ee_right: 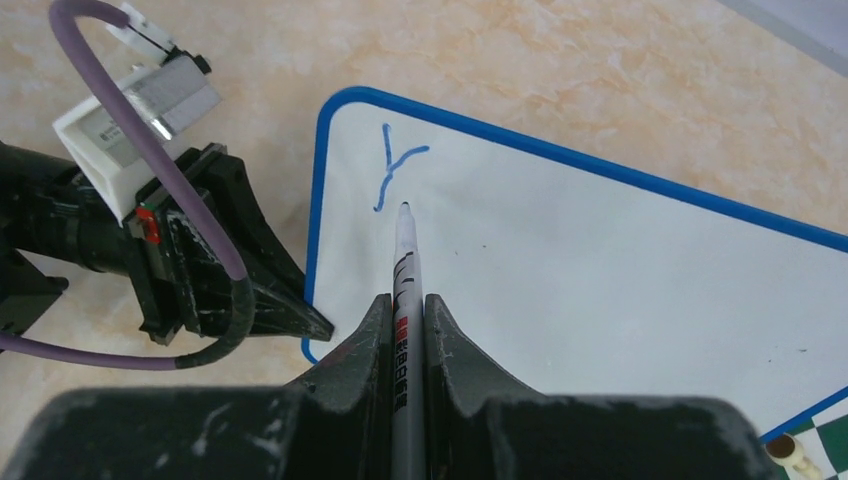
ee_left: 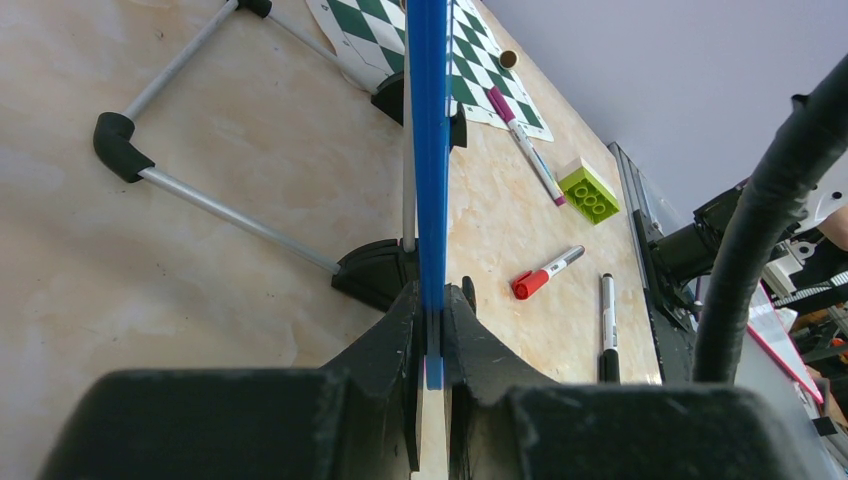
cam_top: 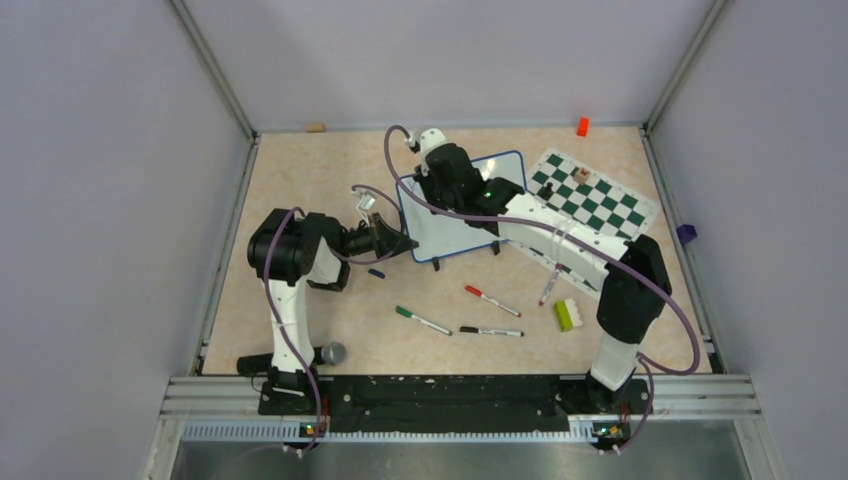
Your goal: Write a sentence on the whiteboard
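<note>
The whiteboard [cam_top: 447, 235] stands tilted on its feet at mid-table, its blue frame edge-on in the left wrist view [ee_left: 430, 150]. My left gripper [cam_top: 404, 241] [ee_left: 432, 325] is shut on the frame's lower left edge. My right gripper [cam_top: 437, 195] [ee_right: 405, 325] is shut on a white marker [ee_right: 405, 265] over the board's upper left part. Of the sentence only a blue "Y" [ee_right: 393, 168] shows, near the top left corner. The marker tip is just below and to the right of the "Y". I cannot tell whether it touches the board.
The chess mat [cam_top: 592, 196] lies right of the board. Red [cam_top: 491, 300], green [cam_top: 422, 320], black [cam_top: 490, 331] and magenta [cam_top: 550, 286] markers, a green brick [cam_top: 565, 315] and a blue cap [cam_top: 376, 272] lie in front. An orange block [cam_top: 582, 126] sits at the back wall.
</note>
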